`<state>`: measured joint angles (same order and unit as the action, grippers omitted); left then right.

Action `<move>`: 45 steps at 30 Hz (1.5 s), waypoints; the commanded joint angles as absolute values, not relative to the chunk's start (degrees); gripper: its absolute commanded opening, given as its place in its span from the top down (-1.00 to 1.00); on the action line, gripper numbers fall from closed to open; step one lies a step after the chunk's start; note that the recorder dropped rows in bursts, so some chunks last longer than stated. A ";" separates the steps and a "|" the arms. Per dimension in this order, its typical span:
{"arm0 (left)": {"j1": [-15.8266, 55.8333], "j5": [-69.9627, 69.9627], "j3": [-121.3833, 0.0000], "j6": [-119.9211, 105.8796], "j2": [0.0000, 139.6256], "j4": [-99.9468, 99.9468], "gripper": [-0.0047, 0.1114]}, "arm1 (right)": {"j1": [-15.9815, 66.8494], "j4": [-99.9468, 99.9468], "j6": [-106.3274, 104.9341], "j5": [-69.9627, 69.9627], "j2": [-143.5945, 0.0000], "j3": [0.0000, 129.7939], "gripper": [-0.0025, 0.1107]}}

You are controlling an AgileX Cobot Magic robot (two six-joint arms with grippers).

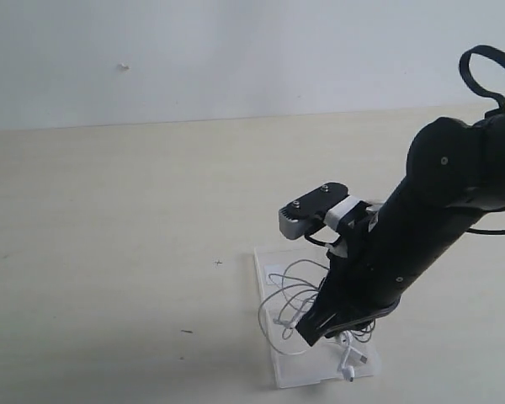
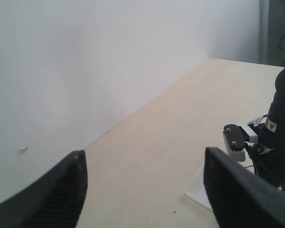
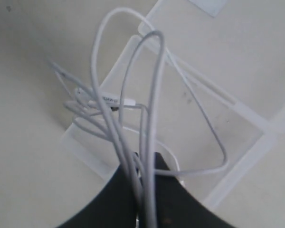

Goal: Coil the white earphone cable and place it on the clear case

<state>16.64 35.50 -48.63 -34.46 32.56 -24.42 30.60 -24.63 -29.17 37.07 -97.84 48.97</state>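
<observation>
Cable [image 3: 107, 100] loops pinched by right gripper [image 1: 309, 335] over case [image 1: 273, 259], left gripper [image 2: 147, 194] spread idle; on release, springy loops could uncoil and spill off case's left edge.

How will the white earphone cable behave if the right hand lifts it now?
Likely floppy: the white earphone cable fans out from the right hand in loose, uneven loops. Probably very light, given how thin it is. Loops may tangle or snag, since strands cross each other over the clear case.
</observation>
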 commanded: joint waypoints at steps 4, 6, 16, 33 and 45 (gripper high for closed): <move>16.54 34.68 -48.81 -34.08 32.30 -25.84 -0.24 | 30.70 -24.97 -31.77 35.01 -101.29 48.68 0.96; 16.54 34.68 -48.81 -34.08 32.30 -26.00 -0.24 | 30.70 -24.97 -32.01 34.91 -101.67 48.68 0.96; 16.54 34.68 -48.81 -34.08 32.30 -26.13 -0.24 | 30.70 -24.68 -33.32 37.79 -101.67 51.83 0.96; 16.54 34.68 -48.81 -34.08 32.30 -26.13 -0.24 | 30.70 -22.31 -32.93 38.96 -101.36 54.18 0.96; 16.54 34.68 -48.81 -34.08 32.30 -26.13 -0.24 | 30.70 -22.31 -33.04 36.33 -101.36 54.18 0.96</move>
